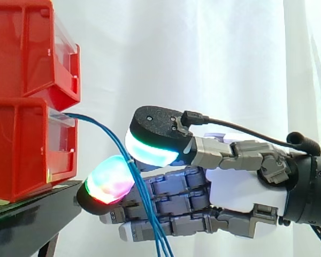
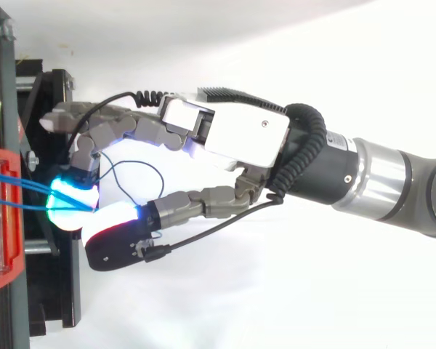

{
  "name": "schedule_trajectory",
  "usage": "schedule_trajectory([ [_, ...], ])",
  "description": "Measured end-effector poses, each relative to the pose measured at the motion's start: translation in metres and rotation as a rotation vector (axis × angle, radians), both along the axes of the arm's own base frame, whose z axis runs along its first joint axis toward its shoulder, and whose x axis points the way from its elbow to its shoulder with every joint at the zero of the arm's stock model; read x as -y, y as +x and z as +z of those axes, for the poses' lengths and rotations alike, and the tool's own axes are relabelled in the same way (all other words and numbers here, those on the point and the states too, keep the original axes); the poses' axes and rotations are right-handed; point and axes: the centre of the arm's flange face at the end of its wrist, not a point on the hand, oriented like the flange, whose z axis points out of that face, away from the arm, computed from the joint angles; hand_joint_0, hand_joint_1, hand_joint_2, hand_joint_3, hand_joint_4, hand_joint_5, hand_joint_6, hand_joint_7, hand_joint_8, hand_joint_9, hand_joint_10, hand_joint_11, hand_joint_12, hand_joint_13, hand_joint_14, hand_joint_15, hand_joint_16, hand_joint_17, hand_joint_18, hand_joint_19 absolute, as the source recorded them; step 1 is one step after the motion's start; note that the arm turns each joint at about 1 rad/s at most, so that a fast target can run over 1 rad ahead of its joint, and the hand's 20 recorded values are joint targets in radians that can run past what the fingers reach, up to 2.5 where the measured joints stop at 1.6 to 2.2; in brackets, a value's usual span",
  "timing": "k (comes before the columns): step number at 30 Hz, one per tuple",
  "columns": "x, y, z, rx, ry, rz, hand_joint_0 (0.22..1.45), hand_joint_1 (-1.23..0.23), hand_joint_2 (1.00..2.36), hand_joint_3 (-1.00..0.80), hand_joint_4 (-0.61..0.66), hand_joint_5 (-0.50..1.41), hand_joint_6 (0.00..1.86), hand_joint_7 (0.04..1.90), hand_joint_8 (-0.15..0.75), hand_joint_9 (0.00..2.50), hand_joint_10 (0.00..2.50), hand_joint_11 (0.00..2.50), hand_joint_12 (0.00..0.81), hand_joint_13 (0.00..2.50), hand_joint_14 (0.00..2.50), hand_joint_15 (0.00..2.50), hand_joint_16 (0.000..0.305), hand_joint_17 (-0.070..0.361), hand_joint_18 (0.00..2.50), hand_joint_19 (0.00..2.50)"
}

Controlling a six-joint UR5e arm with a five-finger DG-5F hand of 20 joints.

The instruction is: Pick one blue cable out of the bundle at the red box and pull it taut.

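Blue cables [image 1: 154,225] leaving the lower red box [image 1: 21,150], drooping slack past the black stand [image 1: 32,214]; hand [image 1: 241,187] open, cables loose between thumb and glowing fingertip [image 1: 109,179]

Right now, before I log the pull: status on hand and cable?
Hand open, fingers around blue cables, several not one. Cables slack, drooping from lower red bin. No obstruction seen.
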Motion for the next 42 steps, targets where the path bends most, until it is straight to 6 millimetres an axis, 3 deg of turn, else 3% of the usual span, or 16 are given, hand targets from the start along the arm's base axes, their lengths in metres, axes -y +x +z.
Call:
schedule_trajectory([
  [8, 0.005, 0.0, 0.0, -0.002, -0.007, -0.007, 0.55, -0.69, 1.01, -0.38, 0.19, -0.2, 0.86, 0.81, 0.294, 0.24, 0.0, 0.03, 0.399, 0.12, 0.0, 0.11, 0.059, 0.133, 0.19, 0.12],
  [16, 0.009, -0.001, -0.001, -0.016, -0.032, -0.01, 0.58, -0.68, 1.02, -0.25, 0.18, -0.21, 0.89, 0.84, 0.288, 0.24, 0.0, 0.03, 0.392, 0.13, 0.0, 0.11, 0.058, 0.13, 0.2, 0.11],
  [25, 0.007, -0.001, -0.001, -0.018, -0.039, -0.006, 0.55, -0.69, 1.0, -0.43, 0.19, -0.21, 0.89, 0.8, 0.293, 0.23, 0.0, 0.04, 0.398, 0.13, 0.0, 0.12, 0.059, 0.133, 0.2, 0.12],
  [38, -0.002, 0.0, 0.0, -0.025, -0.08, -0.003, 0.59, -0.69, 1.01, -0.27, 0.19, -0.2, 0.93, 0.83, 0.292, 0.27, 0.0, 0.07, 0.393, 0.16, 0.0, 0.12, 0.057, 0.129, 0.23, 0.11],
  [42, -0.002, 0.0, 0.0, -0.025, -0.082, -0.003, 0.61, -0.72, 1.02, -0.19, 0.12, -0.21, 0.94, 0.87, 0.29, 0.27, 0.0, 0.08, 0.391, 0.17, 0.0, 0.11, 0.057, 0.128, 0.25, 0.08],
])
